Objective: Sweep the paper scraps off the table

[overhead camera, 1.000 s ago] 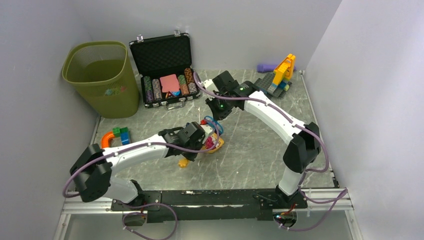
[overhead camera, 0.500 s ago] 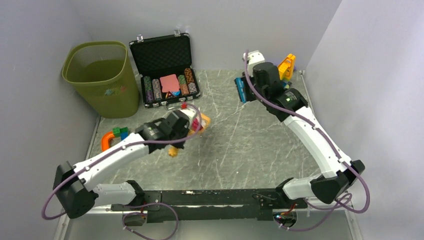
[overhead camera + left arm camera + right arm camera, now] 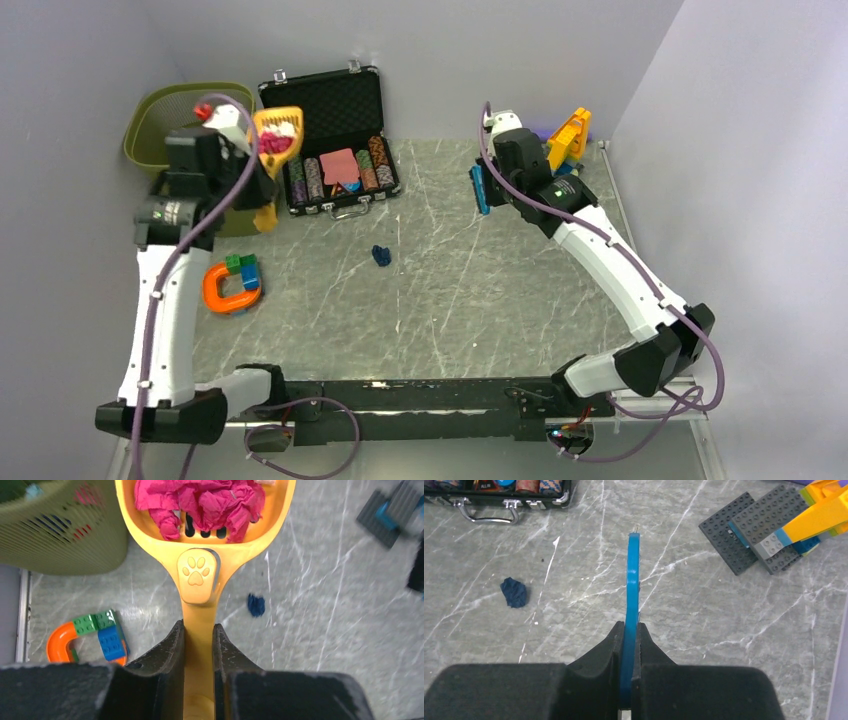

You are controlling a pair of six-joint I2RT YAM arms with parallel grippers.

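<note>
From above, a yellow scoop is raised at the far left. Its long axis runs near to far, and its bowl points at the far wall, just right of the green mesh bin. Pink paper scraps fill the bowl. The left gripper clamps the handle, and its arm rises steeply from the near-left base. One dark blue scrap lies alone mid-table, near the open chip case. The right arm stretches from the near right toward the far middle. The table is grey-green marble, walled in pale grey.

The left wrist view shows the jaws narrow on the scoop's handle, with the bowl ahead and the bin at upper left.

In the right wrist view, the right gripper pinches a thin blue blade edge-on, pointing far. The dark blue scrap is to its left and the grey brick plates to its right.
</note>
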